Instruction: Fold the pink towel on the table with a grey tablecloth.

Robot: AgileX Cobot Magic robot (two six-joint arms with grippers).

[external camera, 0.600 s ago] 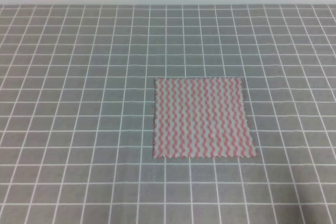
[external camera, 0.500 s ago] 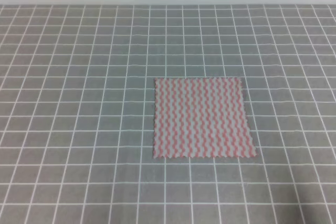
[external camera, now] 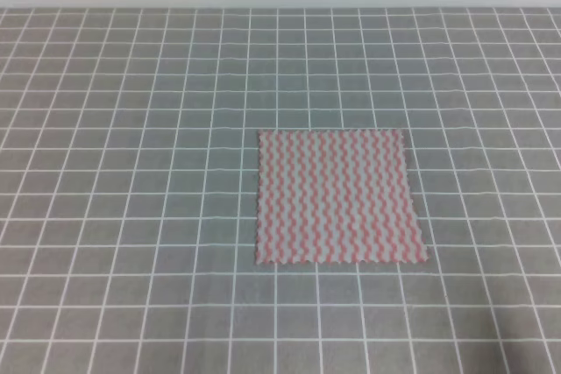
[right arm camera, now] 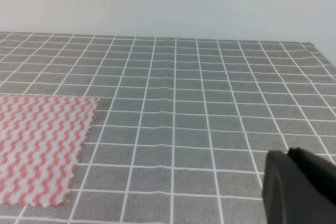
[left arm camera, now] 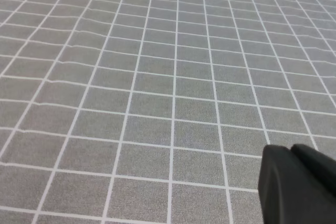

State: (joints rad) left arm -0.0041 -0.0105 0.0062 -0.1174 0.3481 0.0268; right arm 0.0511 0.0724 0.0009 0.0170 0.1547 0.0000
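One towel (external camera: 337, 198) lies flat and unfolded on the worktop (external camera: 131, 172), well apart from both sets of fingers. The right fingers (right arm camera: 302, 187) show only as a dark tip, with the towel off to their left; the left fingers (left arm camera: 296, 184) see only bare grid. Whether either pair is spread or pressed together I cannot tell. The cloth looks thin, light and limp, so it will likely sag and slide; pinching a pinked corner or edge seems best

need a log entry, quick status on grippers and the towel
Left gripper and right gripper: only dark edges show, state unclear, neither on cloth. Pink towel flat, unfolded on grey tablecloth. Nothing in the way.
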